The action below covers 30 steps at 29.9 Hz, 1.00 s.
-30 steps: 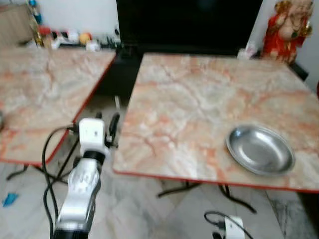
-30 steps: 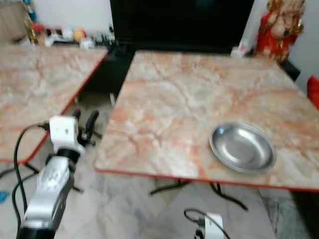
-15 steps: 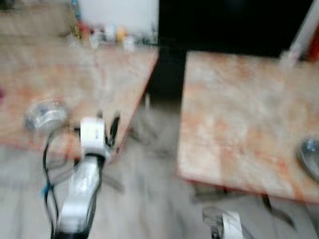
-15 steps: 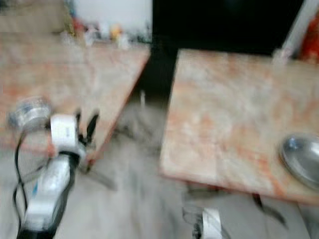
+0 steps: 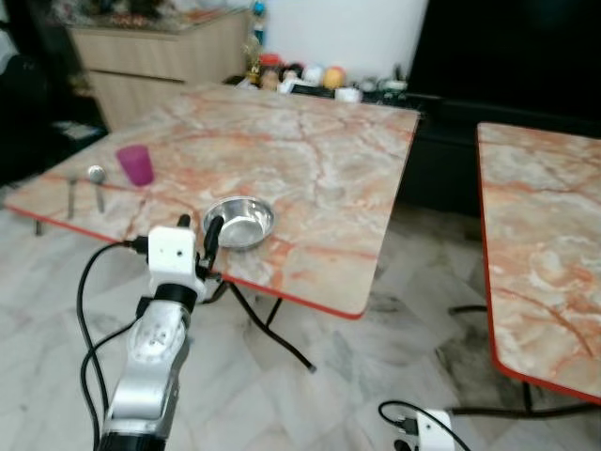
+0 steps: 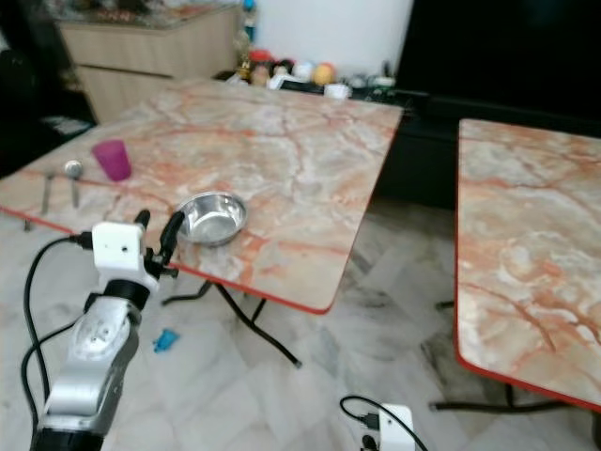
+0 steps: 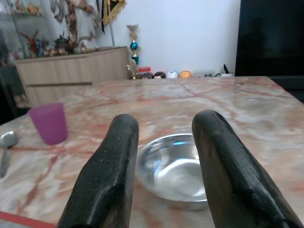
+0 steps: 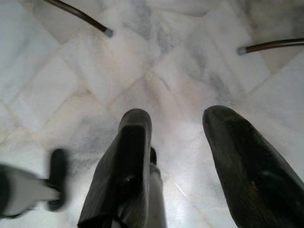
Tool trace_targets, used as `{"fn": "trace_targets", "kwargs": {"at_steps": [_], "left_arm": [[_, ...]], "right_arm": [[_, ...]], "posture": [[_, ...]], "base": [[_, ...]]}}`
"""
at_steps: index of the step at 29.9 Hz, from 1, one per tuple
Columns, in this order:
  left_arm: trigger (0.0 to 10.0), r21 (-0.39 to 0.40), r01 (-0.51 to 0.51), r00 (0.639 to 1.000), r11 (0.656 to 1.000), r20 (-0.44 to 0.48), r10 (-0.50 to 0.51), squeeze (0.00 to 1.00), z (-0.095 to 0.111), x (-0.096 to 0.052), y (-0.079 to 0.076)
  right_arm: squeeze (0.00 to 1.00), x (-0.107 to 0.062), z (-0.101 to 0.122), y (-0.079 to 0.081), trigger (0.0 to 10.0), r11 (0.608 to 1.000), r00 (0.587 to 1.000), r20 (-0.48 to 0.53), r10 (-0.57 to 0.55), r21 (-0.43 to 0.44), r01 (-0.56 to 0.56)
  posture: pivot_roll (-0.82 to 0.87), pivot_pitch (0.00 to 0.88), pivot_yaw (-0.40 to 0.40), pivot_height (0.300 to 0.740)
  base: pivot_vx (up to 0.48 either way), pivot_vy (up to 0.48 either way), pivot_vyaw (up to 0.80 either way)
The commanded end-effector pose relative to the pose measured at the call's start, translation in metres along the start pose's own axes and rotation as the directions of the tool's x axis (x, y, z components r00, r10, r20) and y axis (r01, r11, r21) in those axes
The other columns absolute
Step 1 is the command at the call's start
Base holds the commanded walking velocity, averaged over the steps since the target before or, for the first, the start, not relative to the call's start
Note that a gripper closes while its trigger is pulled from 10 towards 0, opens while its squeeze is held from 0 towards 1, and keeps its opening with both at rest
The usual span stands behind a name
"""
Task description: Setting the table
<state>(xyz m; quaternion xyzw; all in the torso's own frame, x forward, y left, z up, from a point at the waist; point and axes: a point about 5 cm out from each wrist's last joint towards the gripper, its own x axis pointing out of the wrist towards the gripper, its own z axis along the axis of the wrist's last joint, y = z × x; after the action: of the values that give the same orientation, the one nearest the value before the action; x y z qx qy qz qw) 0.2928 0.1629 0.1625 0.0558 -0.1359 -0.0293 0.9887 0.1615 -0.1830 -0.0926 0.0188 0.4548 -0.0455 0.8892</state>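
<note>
While no writing is legible, left gripper point(image 7: 164, 156), released, faces steel bowl point(image 7: 173, 168).

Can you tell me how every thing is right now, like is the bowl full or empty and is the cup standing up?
steel bowl: empty, upright, near the table's front edge.
purple cup: standing upright on the table.
spoon: lying flat on the table.
fork: lying flat beside the spoon.
left gripper: jaws open, empty, pointed at the bowl.
right gripper: jaws open, empty, hanging over the floor.
</note>
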Motion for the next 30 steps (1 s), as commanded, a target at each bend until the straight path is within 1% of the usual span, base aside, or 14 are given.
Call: {"fn": "trace_targets", "kwargs": {"at_steps": [1, 25, 30], "left_arm": [[10.0, 0.020, -0.020, 1.000, 1.000, 0.002, 0.020, 0.00, 0.0009, -0.0019, 0.0081], [10.0, 0.024, -0.025, 1.000, 0.999, 0.003, 0.025, 0.00, 0.0015, -0.0032, 0.0112], [10.0, 0.034, -0.014, 1.000, 0.999, 0.000, 0.014, 0.00, -0.0007, -0.0058, 0.0131]], "right_arm": [[0.00, 0.0017, 0.0057, 0.0082, 10.0, 1.000, 1.000, 0.013, 0.018, 0.007, -0.018], [0.00, 0.0020, 0.0063, 0.0106, 10.0, 1.000, 1.000, 0.014, 0.020, 0.017, -0.020], [0.00, 0.0021, 0.0066, 0.0109, 10.0, 1.000, 1.000, 0.014, 0.019, 0.019, -0.019]], "posture": [[0.15, 0.011, -0.057, 0.740], [0.16, 0.015, -0.053, 0.740], [0.16, 0.013, -0.052, 0.740]], "base": [[0.000, 0.480, 0.00], [0.000, 0.480, 0.00], [0.000, 0.055, 0.00]]}}
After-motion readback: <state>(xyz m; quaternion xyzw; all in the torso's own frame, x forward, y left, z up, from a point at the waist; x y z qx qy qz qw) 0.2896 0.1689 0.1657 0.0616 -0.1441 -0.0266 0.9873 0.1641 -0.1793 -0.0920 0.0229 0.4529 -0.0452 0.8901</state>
